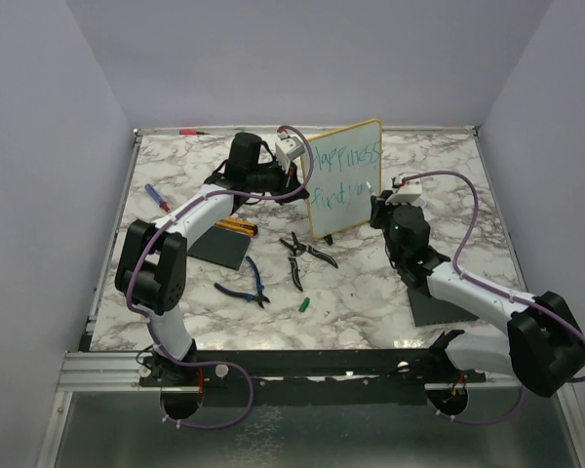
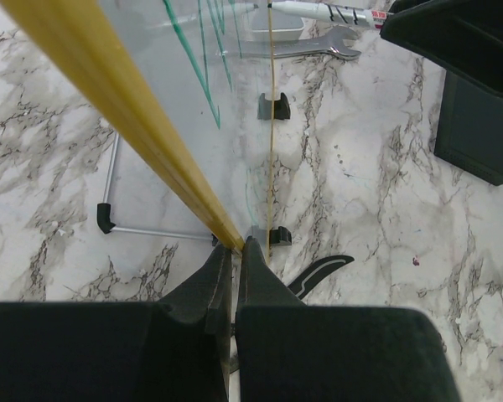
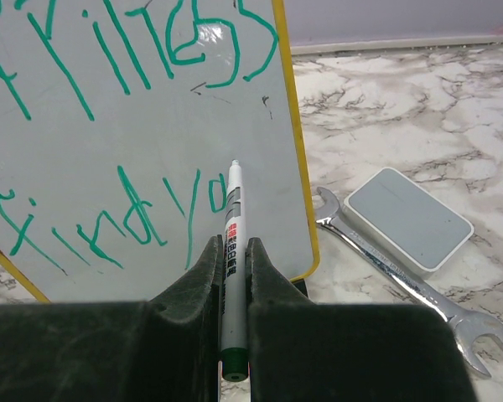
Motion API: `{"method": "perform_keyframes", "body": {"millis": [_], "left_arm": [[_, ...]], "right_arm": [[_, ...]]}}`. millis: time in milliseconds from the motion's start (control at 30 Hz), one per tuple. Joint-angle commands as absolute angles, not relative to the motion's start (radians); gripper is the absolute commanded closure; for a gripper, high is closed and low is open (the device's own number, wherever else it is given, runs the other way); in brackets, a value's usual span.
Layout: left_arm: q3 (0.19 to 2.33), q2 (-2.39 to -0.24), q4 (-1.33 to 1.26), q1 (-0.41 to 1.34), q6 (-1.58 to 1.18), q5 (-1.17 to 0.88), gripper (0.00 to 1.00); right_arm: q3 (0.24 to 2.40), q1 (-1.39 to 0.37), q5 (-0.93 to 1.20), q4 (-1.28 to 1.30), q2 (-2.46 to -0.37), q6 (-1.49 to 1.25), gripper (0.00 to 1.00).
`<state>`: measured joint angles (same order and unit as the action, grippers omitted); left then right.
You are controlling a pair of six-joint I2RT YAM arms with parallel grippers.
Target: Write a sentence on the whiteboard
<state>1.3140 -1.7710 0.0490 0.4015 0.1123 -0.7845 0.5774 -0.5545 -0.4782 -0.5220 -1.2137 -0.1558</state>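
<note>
Marble counter (image 1: 370, 292), upright whiteboard (image 1: 346, 185) bearing teal sentence (image 1: 349, 156), left gripper (image 2: 235, 247) clamped on its yellow rim, right gripper (image 3: 232, 244) pinching marker (image 3: 233, 201).

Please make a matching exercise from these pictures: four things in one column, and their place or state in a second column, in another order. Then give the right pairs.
1 marker
2 whiteboard
3 wrench
4 green cap

A flat on the table beside a small box
B upright, rim pinched by the left gripper
C held in the right gripper
D loose on the table, in front of the whiteboard

Pairs: 1-C, 2-B, 3-A, 4-D
</note>
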Motion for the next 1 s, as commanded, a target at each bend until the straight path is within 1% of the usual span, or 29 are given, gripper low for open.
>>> {"method": "perform_keyframes", "body": {"millis": [0, 667, 967], "left_arm": [[1.302, -1.761, 0.069, 0.407, 0.161, -0.772, 1.00], [1.302, -1.761, 0.070, 0.407, 0.162, -0.772, 1.00], [1.302, -1.758, 0.069, 0.407, 0.162, -0.772, 1.00]], "right_arm": [[0.600, -0.545, -0.483, -0.562, -1.249, -0.146, 0.99], [0.519, -0.541, -0.475, -0.490, -1.267, -0.222, 0.99], [0.579, -0.533, -0.531, -0.511, -1.309, -0.185, 0.99]]}}
